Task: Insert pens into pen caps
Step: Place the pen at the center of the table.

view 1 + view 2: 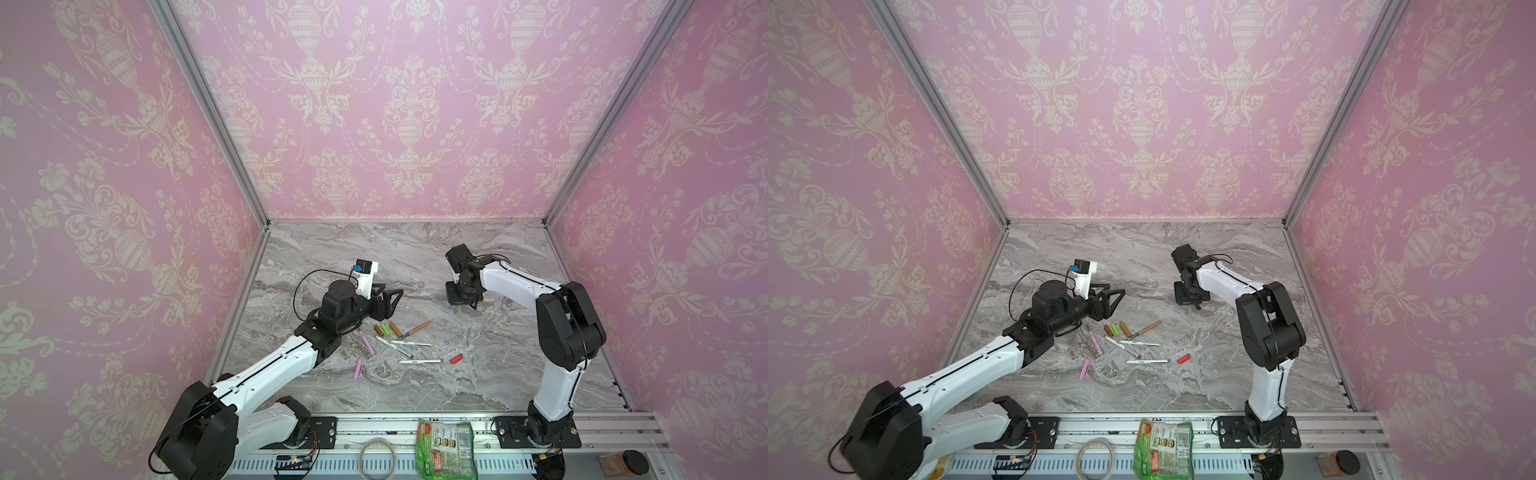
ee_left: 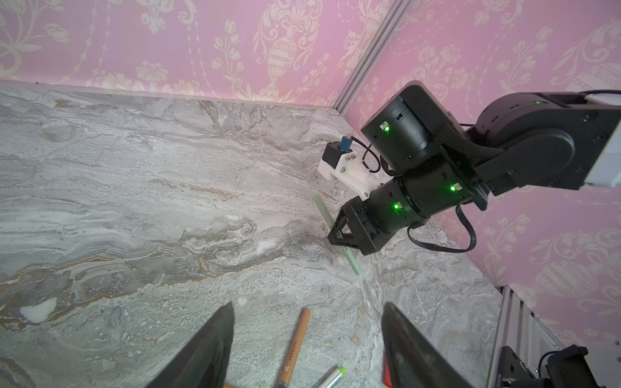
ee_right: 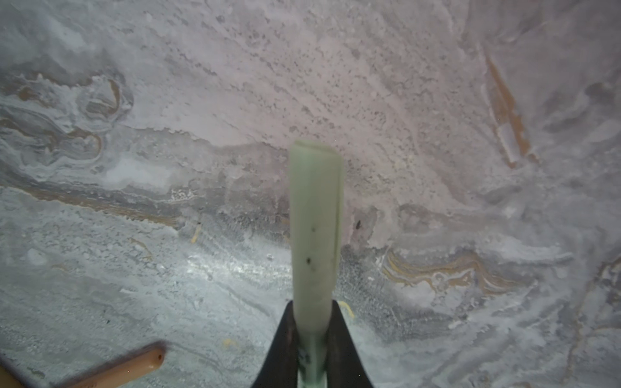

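Pale-green pen [image 3: 316,218] clamped in your right gripper [image 3: 312,305], low over bare marble [image 1: 478,374], apart from other pens [image 1: 409,344] | left gripper [image 2: 308,304] gaping, empty, near tan pen [image 2: 295,349] | risk: crowded caps [image 1: 385,329] scatter if you descend off-centre.

On the grey marbled table [image 1: 498,395] a red cap [image 1: 456,358] lies just beside one white pen [image 1: 419,361], with two more white pens [image 1: 411,343], a pink pen [image 1: 367,343], a tan-brown pen [image 1: 417,328], a brown cap [image 1: 378,330], a green cap [image 1: 385,329] and a tan cap [image 1: 395,328] farther from it, a pink cap [image 1: 358,370] farthest.
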`<state>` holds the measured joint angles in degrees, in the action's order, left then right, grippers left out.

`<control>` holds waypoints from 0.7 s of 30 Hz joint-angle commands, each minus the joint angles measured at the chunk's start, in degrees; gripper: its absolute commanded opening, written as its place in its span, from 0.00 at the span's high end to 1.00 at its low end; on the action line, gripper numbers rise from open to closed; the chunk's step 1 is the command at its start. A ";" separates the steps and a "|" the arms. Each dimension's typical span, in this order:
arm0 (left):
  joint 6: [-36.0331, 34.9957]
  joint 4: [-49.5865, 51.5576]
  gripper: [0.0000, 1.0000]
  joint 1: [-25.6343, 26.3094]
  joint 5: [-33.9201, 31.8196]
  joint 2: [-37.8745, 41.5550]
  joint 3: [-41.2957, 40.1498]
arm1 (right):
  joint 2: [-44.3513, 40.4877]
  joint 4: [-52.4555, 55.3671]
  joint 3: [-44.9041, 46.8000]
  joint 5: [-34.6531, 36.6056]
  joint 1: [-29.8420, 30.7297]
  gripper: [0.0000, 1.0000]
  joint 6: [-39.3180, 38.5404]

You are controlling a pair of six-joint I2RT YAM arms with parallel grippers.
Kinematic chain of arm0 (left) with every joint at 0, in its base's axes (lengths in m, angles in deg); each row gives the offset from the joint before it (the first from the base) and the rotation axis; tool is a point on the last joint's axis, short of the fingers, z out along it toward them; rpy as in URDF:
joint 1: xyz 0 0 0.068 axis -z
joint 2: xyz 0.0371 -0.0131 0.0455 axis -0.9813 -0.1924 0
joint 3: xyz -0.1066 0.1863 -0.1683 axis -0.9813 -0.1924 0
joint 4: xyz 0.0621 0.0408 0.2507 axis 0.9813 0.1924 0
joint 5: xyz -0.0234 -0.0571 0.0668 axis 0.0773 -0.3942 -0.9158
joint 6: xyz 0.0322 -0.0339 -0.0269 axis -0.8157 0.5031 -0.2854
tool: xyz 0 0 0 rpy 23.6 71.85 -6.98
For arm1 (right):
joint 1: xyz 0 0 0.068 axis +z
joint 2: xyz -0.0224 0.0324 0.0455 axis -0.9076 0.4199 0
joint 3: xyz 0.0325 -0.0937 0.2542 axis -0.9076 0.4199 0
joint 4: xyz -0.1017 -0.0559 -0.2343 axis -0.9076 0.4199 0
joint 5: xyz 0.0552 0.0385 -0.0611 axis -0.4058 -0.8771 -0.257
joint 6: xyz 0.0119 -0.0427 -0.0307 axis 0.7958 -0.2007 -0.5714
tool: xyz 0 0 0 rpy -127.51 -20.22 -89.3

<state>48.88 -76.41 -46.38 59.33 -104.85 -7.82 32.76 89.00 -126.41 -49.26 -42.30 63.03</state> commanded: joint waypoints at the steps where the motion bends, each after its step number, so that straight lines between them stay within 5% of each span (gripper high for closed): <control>1: -1.75 0.84 0.29 0.42 -0.90 0.59 -0.32 | 1.56 -1.57 -0.12 -0.27 -0.35 0.87 -0.06; 21: -1.84 1.53 0.29 0.42 -1.91 1.13 0.59 | 5.85 -5.71 1.40 -1.79 -0.46 0.74 1.83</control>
<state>48.42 -75.51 -46.38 59.09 -104.85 -7.82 37.07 83.64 -125.69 -50.95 -42.56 64.19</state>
